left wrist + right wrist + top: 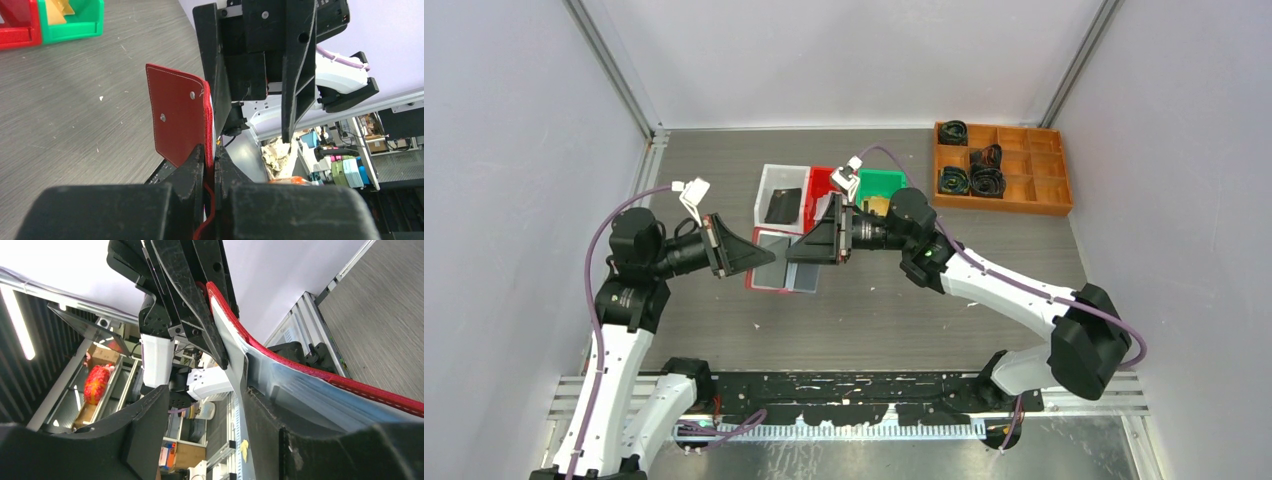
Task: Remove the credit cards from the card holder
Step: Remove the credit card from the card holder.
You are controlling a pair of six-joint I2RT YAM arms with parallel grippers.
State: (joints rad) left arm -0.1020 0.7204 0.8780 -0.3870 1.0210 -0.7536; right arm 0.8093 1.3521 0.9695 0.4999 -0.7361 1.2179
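Note:
The red card holder (pixel 175 117) hangs above the table, pinched at its edge by my left gripper (pixel 214 161), which is shut on it. From above, the card holder (pixel 774 278) shows a red rim and a pale grey inside, between the left gripper (pixel 767 256) and the right gripper (pixel 794 250). My right gripper (pixel 205 412) is open. One finger (pixel 270 435) lies along the holder's pale clear-sleeved inside (pixel 305 390), and the gap between the jaws is empty. A black credit card (pixel 782 207) lies in the white bin (pixel 769 180).
A red bin (pixel 822 182) and a green bin (pixel 882 183) stand beside the white one, with something gold (pixel 876 205) in the green. An orange compartment tray (pixel 1014 205) with dark coiled items sits at the back right. Grey walls close in both sides.

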